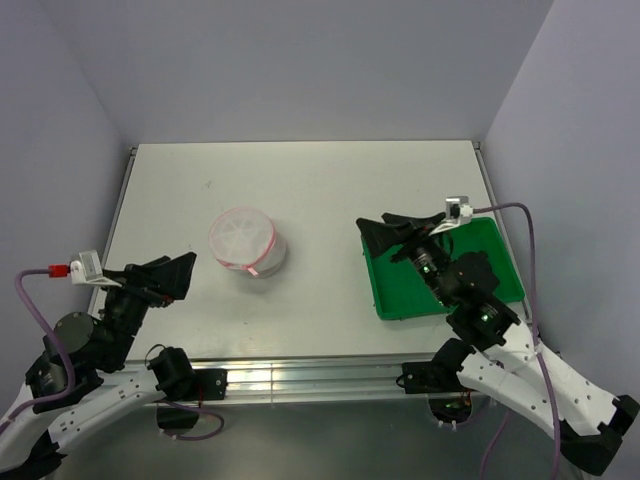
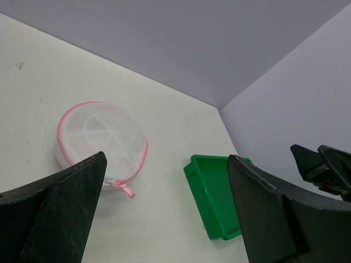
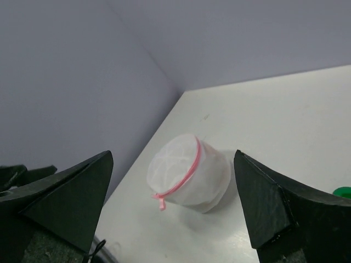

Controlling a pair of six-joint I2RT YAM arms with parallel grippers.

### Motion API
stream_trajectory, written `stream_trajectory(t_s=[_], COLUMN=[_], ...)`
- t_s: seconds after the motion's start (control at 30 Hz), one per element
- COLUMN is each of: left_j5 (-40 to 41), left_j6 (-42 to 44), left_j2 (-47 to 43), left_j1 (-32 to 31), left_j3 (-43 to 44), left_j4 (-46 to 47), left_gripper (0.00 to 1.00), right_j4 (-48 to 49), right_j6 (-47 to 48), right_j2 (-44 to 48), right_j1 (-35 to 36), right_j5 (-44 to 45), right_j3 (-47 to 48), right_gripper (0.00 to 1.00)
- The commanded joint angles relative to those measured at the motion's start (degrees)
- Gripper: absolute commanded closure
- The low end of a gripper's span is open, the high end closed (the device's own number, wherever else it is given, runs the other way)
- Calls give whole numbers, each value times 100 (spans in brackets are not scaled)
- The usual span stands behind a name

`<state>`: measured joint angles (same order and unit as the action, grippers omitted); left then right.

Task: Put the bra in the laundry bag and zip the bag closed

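The laundry bag [image 1: 247,243] stands left of the table's middle as a round white mesh drum. Its pink zip runs round the top rim and looks closed, with the pink pull tab [image 2: 126,190] hanging at the near side. The bra shows in no view. My left gripper [image 1: 165,272] hovers open near the front left, well short of the bag [image 2: 101,139], nothing between its fingers. My right gripper [image 1: 400,226] is open and empty above the left end of the green tray, facing the bag [image 3: 189,172] from a distance.
A green rectangular tray [image 1: 500,285] lies at the right of the table, under the right arm, and looks empty. Lilac walls close in the table on the left, back and right. A metal rail runs along the front edge.
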<state>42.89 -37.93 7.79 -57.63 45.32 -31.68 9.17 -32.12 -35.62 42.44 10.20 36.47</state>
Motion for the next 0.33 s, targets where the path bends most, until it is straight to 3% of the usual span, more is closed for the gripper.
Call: stream_trajectory(t_s=[0.0, 0.3], left_j5=[-334, -299], left_j6=[190, 322], left_j2=[-129, 20], left_j1=[-3, -3], left_j3=[-137, -58], left_j4=[-93, -119], left_gripper=[1, 1], right_j4=[-512, -872], right_j6=[329, 496], right_j2=[353, 547], right_j1=[-34, -34], right_j5=[763, 1511], right_j3=[62, 281], right_gripper=[4, 6])
